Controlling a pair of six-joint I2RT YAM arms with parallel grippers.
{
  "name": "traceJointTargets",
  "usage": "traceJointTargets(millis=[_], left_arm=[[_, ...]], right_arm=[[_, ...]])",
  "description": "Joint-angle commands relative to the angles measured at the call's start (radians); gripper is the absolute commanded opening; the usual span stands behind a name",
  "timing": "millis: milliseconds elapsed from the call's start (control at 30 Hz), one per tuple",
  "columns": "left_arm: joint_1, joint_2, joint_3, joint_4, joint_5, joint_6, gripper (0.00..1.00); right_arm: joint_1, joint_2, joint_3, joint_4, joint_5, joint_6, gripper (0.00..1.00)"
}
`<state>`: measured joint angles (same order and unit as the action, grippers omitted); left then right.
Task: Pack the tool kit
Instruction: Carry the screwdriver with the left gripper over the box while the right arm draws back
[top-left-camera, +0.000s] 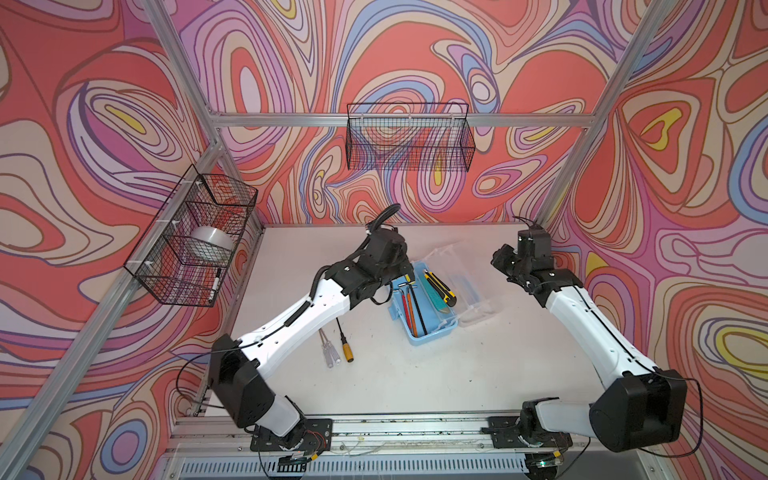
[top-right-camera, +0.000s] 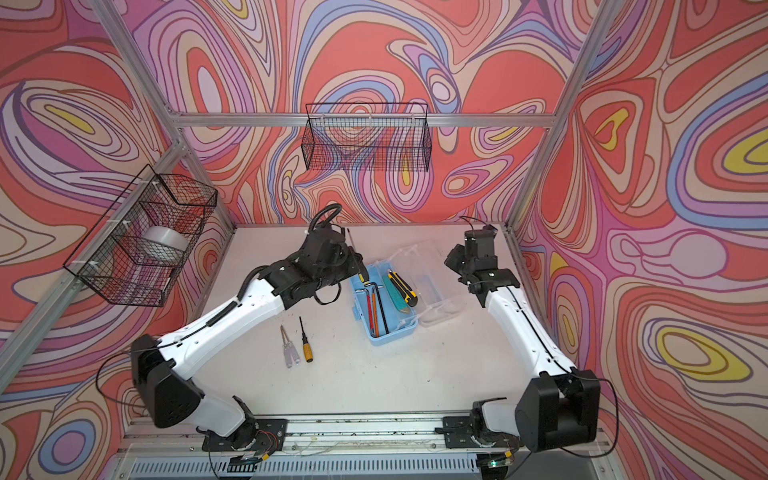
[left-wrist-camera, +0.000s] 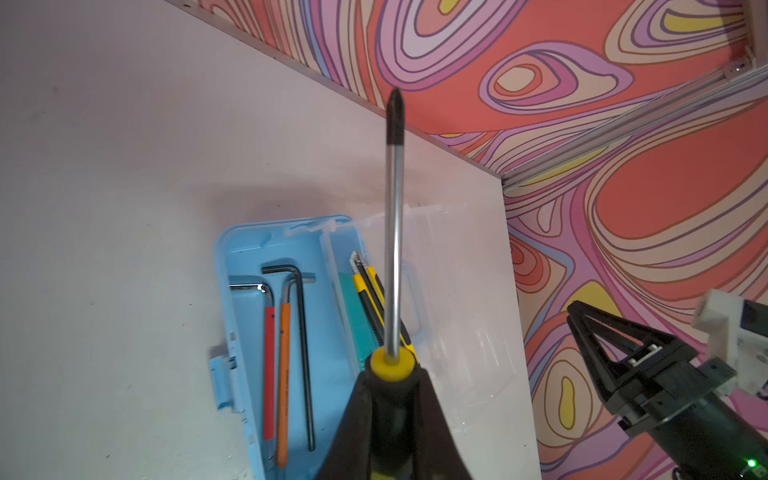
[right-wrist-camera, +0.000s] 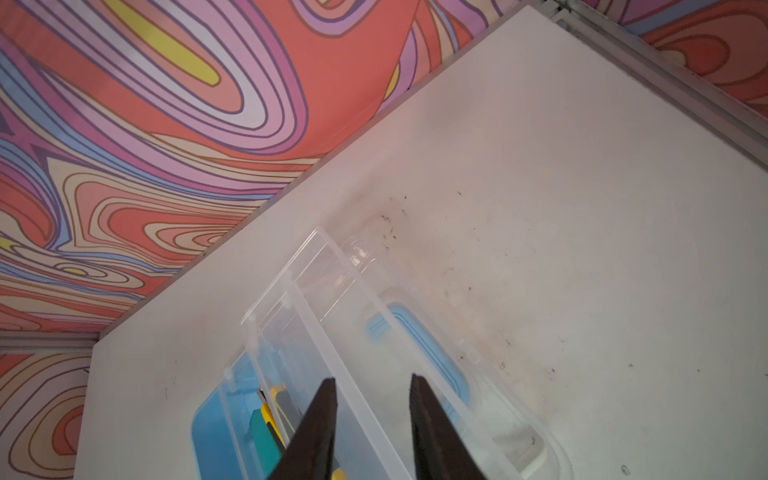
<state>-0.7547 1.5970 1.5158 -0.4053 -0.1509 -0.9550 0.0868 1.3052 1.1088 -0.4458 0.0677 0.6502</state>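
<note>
Light-blue rectangular plastic box (top-left-camera: 432, 333) of the tool kit sits on the white counter (top-left-camera: 415, 395). Its long axis runs from eleven to five o'clock in both top views, and its clear lid (top-left-camera: 471, 286) lies flat open on the three o'clock side. Three hex keys (left-wrist-camera: 284, 374) fill one compartment and two utility knives (top-left-camera: 439, 287) the next.

The left gripper (left-wrist-camera: 392, 370) is the nearer one. Its jaws are clamped on the black-and-yellow handle of a long steel-shafted screwdriver (left-wrist-camera: 392, 228), above the box's eleven o'clock end. From them the box lies below and toward five o'clock. The shaft points away toward twelve o'clock, roughly along the box's length, and in the left wrist view it crosses above the knives. The coming move probably turns on lowering it in line with that axis.

The right gripper (right-wrist-camera: 372, 379) hangs near the lid, at about two o'clock of the box, jaws apart and empty. Two clear-handled screwdrivers (top-left-camera: 328, 353) and a yellow-handled screwdriver (top-left-camera: 347, 347) lie on the counter at seven o'clock of the box.
</note>
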Motion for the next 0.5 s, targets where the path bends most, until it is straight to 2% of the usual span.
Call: traceJointTargets(millis=[0, 200, 467], left_arm=[[-0.026, 0.103, 0.090, 0.117, -0.010, -0.048, 0.00], [-0.050, 0.275, 0.211, 0.177, 0.020, -0.109, 0.00], [-0.090, 0.462, 0.299, 0.281, 0.104, -0.204, 0.00]], right_arm=[[-0.074, -0.050, -0.060, -0.010, -0.002, 0.035, 0.32], [-0.142, -0.046, -0.086, -0.004, -0.062, 0.035, 0.32], [-0.169, -0.031, -0.111, 0.009, -0.033, 0.020, 0.31]])
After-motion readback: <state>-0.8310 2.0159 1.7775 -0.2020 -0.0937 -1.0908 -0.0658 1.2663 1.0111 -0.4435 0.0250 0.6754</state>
